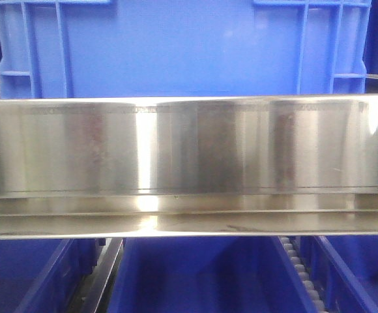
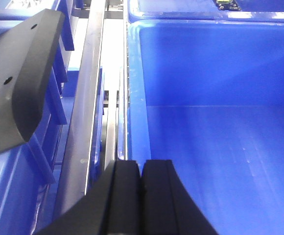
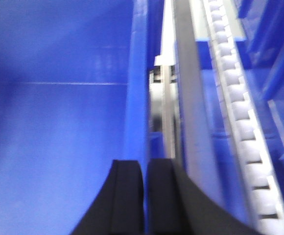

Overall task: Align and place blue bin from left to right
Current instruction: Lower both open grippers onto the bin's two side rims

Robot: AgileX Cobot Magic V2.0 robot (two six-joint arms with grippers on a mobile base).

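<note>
Starting on your left: in the left wrist view a neighbouring bin [image 2: 5, 196] sits at the far edge, with a chunky black plate [image 2: 19, 83] with two small holes hanging over it. I can't tell what that plate belongs to. Next over is a steel rail [image 2: 90, 98] running away from the camera. Right beside it is the left wall of the blue bin [image 2: 220, 63], which looks bare inside. Your left gripper [image 2: 141, 166] has its fingers [image 2: 125, 196] pinched together on that wall's rim, with only a hairline gap between them. In the front view the blue bin [image 1: 202, 280] is the middle one on the lower level, under the wide shiny steel beam [image 1: 189, 150], and another blue crate [image 1: 176, 45] sits up above the beam. Neither gripper shows in that view. Moving right, the right wrist view is a bit blurry, but your right gripper [image 3: 145, 169] is clamped the same way on the bin's right wall. Past it come a grey rail [image 3: 188, 98], a roller track [image 3: 235, 107] and one more blue bin [image 3: 274, 49].
</note>
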